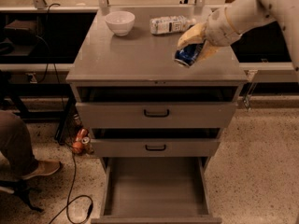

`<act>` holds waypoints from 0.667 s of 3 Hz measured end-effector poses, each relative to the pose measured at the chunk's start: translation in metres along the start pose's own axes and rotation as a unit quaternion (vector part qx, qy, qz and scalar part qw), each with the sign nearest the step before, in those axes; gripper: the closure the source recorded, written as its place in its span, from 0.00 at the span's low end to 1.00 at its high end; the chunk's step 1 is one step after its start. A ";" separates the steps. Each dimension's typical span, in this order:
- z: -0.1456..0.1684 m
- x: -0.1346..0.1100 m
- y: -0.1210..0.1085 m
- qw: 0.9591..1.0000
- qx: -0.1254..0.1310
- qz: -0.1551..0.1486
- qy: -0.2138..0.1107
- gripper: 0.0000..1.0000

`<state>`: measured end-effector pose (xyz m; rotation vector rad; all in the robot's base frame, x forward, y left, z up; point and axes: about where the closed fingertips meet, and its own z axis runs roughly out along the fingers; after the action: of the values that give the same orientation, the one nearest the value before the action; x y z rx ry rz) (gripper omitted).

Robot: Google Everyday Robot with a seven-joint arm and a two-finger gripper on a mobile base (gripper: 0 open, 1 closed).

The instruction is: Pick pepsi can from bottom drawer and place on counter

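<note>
My gripper (192, 48) has yellowish fingers and is shut on the blue pepsi can (187, 55). It holds the can tilted just above the right half of the grey counter (140, 55); whether the can touches the top I cannot tell. The white arm reaches in from the upper right. The bottom drawer (156, 188) is pulled fully out below, and its grey floor is bare.
A white bowl (120, 22) stands at the counter's back left. A clear plastic water bottle (169, 24) lies at the back middle, just behind the gripper. Two upper drawers with black handles are slightly open. Orange cans (79, 141) and cables lie on the floor left. A person's leg (18, 148) is at far left.
</note>
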<state>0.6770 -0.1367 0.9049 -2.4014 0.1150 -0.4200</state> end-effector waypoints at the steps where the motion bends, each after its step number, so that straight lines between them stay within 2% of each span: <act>1: 0.032 0.005 0.001 0.999 -0.037 -0.004 -0.010 1.00; 2: 0.050 0.006 0.001 0.998 -0.057 -0.009 -0.017 1.00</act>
<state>0.6990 -0.1076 0.8707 -2.5218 0.1050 -0.3887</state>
